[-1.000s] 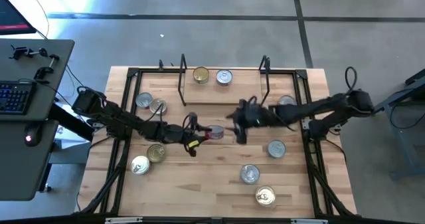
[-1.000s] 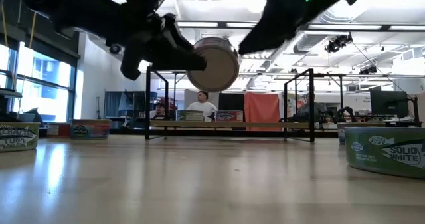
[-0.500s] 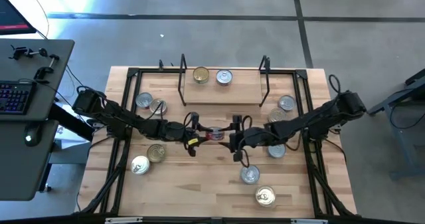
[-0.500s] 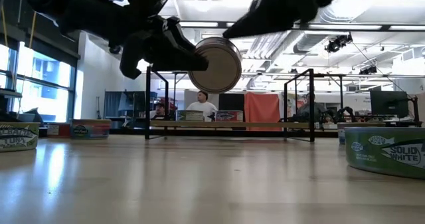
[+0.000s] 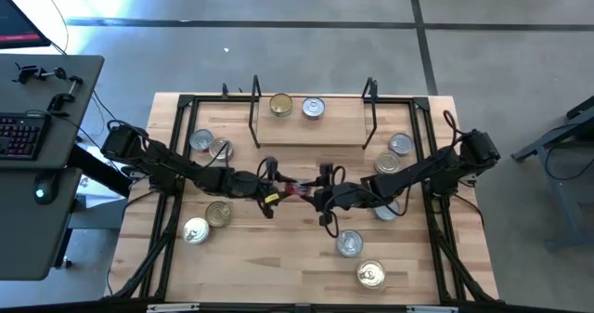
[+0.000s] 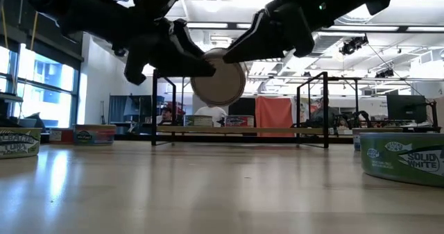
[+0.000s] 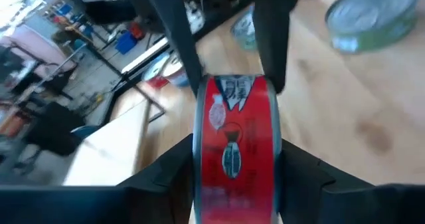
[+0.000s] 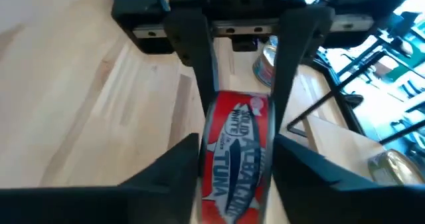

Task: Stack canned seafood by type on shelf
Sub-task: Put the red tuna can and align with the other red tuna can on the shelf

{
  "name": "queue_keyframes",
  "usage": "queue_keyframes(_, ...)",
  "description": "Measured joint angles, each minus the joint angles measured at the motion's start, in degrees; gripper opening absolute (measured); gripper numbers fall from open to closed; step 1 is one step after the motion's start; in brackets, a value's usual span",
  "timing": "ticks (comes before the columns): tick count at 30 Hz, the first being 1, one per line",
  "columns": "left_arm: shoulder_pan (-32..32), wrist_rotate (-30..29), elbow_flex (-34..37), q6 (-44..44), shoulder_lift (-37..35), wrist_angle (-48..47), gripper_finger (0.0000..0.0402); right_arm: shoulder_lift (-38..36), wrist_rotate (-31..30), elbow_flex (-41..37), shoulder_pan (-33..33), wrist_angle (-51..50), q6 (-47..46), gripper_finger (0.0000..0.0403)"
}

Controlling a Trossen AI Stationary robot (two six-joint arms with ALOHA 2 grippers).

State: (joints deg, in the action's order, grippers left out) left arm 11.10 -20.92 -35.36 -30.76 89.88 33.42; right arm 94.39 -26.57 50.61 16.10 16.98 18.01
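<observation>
High view, looking straight down: two tins are sitting on the shelf [image 5: 311, 138], a gold-lidded tin [image 5: 280, 104] and a silver-lidded tin [image 5: 313, 108], side by side rather than stacked. Nine or so more are lying scattered over the tabletop [image 5: 278, 257], so most of the sorting is still waiting to be done. Mid-table, a red-labelled tuna can [image 5: 299, 189] is hanging on its edge in the air between both arms. The left end effector [image 5: 283, 185] is gripping it from one side, while the right end effector [image 5: 318, 196] is straddling it from the other, fingers against its flat faces. I'm judging this a handover in progress; which side is bearing the weight, I cannot tell.
</observation>
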Motion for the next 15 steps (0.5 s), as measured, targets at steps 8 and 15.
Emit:
queue_keyframes(8,-0.76,-9.39,-0.01,-1.49,-0.01,-4.76,0.0162,-0.28,-6.25,0.03,-0.11,-2.1,0.52,0.0007)
queue_keyframes(15,-0.4,-16.95,0.03,-0.33,-0.01,-9.84,0.0137,-0.68,-7.43,0.02,-0.75,-2.87,0.07,0.0012)
